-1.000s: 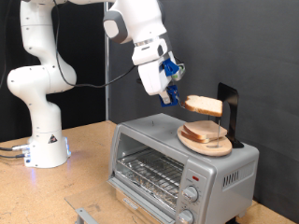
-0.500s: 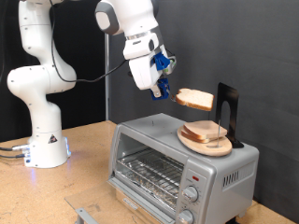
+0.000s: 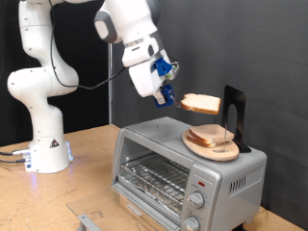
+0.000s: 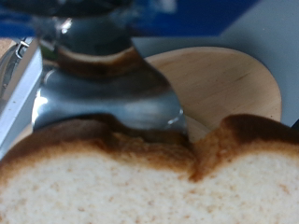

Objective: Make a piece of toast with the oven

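- Drifting slightly toward the exterior view's left since a moment ago, the claw [image 3: 169,95] is gripping a metal utensil that holds the pale, brown-crusted flat slice of toast [image 3: 200,103] by one edge.
- Toast is hanging level, above the round wooden plate [image 3: 213,145] of matching slices atop the boxy silver-grey toaster oven [image 3: 183,166], extending rightward from the claw.

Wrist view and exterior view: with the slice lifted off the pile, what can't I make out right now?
- Bread pile on the wooden plate: wrist view, blocked by the toast.
- Oven knobs: exterior view, settings too small, lowest cut off.
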`<state>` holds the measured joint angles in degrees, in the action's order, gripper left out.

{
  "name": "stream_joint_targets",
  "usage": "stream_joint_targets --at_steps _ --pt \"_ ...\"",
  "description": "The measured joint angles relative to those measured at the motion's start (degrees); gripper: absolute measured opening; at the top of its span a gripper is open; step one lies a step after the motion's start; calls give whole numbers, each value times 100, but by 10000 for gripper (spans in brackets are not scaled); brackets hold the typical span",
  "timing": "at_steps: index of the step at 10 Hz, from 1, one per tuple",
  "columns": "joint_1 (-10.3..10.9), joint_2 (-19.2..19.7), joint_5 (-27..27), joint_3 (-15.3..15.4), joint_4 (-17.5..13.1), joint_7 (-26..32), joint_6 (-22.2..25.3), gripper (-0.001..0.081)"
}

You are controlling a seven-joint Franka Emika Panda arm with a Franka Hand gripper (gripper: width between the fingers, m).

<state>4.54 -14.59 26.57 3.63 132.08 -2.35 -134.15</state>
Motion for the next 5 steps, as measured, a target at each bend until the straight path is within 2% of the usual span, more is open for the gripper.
stream_joint_targets --at_steps 2,5 --pt "-4 -378 348 -236 410 478 -61 412" --pt "-58 -1003 399 -624 969 859 34 412"
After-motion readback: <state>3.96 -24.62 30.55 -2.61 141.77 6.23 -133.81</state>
